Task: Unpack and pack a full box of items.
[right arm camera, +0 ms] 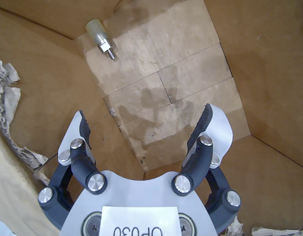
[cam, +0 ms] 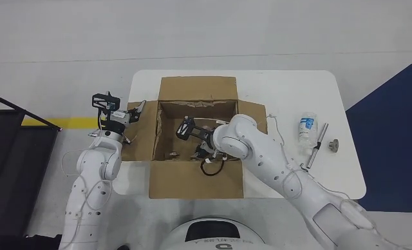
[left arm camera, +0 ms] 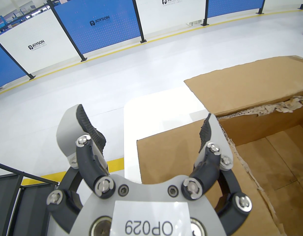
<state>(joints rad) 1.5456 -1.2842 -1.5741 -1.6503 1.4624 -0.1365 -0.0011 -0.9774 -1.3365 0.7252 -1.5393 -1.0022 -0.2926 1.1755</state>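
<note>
White factory floor with a yellow line (left arm camera: pixel 166 37) stretches behind the white counter (cam: pixel 290 89). Blue and white fence panels (left arm camera: pixel 97 25) carrying printed logos stand beyond the line. An open cardboard box (cam: pixel 196 89) sits on the counter's left half with all four flaps folded out, the left flap lying by the counter's left edge.

The left arm (cam: pixel 96 166) rises beside the counter's left edge, elbow low and wrist up. The left fingers (left arm camera: pixel 92 128) hang above the box's left flap, aimed toward the counter's far edge. They are spread wide with nothing between them. The right arm (cam: pixel 264 153) comes from the near right corner, crosses the box's right flap and bends down into the box. The right fingers (right arm camera: pixel 208 119) hover above the box floor, also spread wide and empty.

A threaded metal fitting (right arm camera: pixel 101 39) with a pale cap lies on its side on the box floor, close to a wall and well apart from the right fingers. The box's own cardboard is torn along its rim.

Near the counter's right edge lie a clear plastic bottle (cam: pixel 307 127) with a blue label, a slim metal rod (cam: pixel 317 147) just beside it, and a small round metal part (cam: pixel 333 145). Each wrist plate carries a white sticker (right arm camera: pixel 139 219) with dark printed characters.
</note>
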